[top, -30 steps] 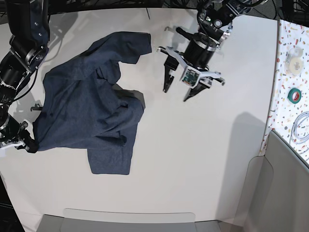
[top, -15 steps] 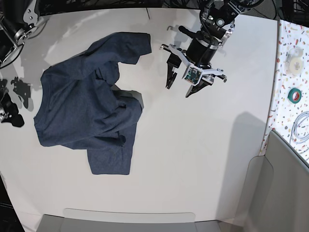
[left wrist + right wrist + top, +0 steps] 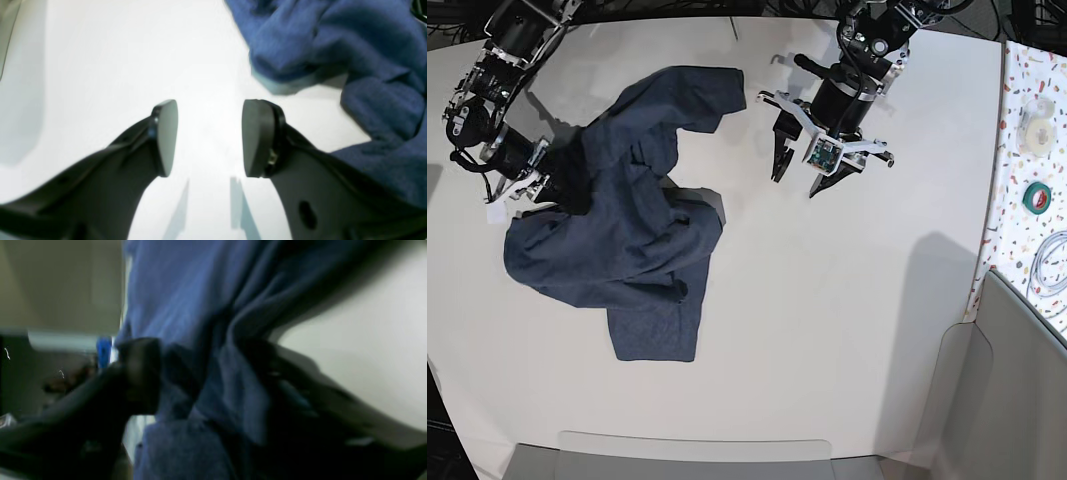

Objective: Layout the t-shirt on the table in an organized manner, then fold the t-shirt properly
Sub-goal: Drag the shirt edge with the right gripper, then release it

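t-shirt [image 3: 632, 215]: on table [image 3: 827, 330], left half.
Right gripper [image 3: 552, 185]: at shirt's left edge.
Left gripper [image 3: 795, 175]: right of shirt, apart.

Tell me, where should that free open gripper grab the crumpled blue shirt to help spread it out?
Probably the sleeve-like flap at the far end of the t-shirt. It lies flat on the table, its edge facing the open left gripper, which could approach sideways across bare table and pinch that edge. The right gripper already has cloth between its fingers on the opposite side.
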`<state>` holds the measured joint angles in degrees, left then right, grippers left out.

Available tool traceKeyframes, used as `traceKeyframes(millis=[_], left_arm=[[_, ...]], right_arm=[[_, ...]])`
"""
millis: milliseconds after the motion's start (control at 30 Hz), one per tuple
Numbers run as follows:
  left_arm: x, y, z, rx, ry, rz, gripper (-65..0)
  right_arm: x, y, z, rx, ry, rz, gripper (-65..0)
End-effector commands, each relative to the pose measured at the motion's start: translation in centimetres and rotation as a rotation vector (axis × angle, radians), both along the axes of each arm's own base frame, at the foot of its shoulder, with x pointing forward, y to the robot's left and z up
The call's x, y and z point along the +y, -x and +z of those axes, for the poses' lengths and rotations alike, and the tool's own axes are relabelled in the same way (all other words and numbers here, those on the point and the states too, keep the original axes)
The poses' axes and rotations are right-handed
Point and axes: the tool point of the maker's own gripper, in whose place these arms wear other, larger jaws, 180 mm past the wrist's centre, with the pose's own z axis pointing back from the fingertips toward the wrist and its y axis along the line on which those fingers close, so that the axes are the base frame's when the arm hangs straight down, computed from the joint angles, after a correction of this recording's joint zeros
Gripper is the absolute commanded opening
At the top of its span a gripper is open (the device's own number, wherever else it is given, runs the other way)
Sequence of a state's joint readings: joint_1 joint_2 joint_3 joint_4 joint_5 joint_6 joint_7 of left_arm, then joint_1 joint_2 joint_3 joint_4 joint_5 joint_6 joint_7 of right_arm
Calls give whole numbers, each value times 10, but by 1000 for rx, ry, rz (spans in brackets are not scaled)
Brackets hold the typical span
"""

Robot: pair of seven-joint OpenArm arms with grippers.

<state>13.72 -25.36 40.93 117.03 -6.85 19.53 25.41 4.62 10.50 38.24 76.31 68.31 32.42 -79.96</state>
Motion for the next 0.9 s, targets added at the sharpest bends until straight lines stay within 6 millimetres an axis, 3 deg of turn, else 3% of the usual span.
traceKeyframes(millis=[0, 100, 233, 400, 633, 733, 867], left_arm=[[-3, -5, 14, -55, 22, -3, -379], [-4, -5, 15, -55, 26, -2, -381], [0, -5, 12, -41, 13, 3, -381], [-1, -1, 1, 21, -6, 6, -382], [1, -1, 0, 28, -11, 11, -382], [0, 0, -1, 33, -11, 7, -383], [0, 0, -1, 34, -12, 9, -383]], right_arm=[[-18, -16, 40, -129, 62, -28, -481], [-23, -14, 59, -181, 204, -43, -650], [-28, -8, 84, -230, 417, -45, -650], [-25, 11, 88, -229, 524, -28, -650], [18, 28, 56, -160, 377, -42, -650], [20, 27, 30, -80, 346, -62, -650], [9, 32, 5, 23, 422, -70, -650]])
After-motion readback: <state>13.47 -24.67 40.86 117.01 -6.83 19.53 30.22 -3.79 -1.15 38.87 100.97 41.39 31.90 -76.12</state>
